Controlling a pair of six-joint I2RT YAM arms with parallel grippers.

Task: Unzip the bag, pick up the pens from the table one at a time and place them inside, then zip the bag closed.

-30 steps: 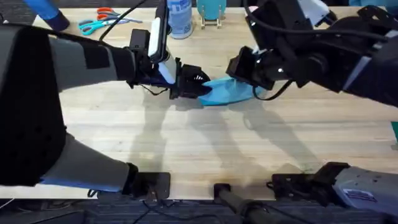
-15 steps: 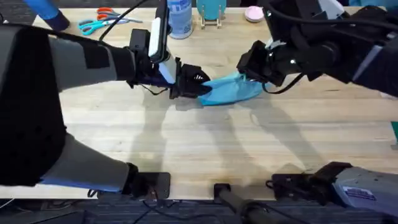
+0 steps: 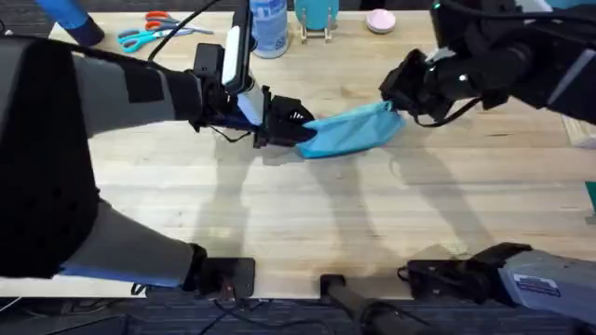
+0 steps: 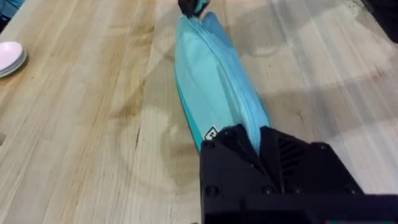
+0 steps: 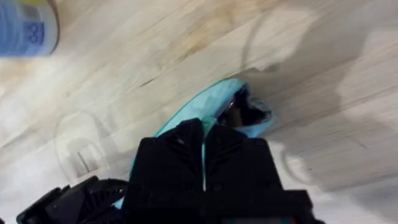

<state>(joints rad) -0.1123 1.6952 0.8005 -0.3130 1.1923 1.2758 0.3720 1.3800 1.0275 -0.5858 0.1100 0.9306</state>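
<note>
Gripping bag (image 3: 349, 133) ends (both grippers (image 3: 300, 131) (image 3: 396, 102))

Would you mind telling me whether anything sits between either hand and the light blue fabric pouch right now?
Nothing visible does. The left hand is clamped on one end of the light blue fabric pouch, and the right hand pinches the other end, stretching it over the wooden table.

light wooden table (image 3: 307, 214) bears the bag (image 3: 349, 133), scissors (image 3: 149, 35), bottle (image 3: 270, 28).
</note>
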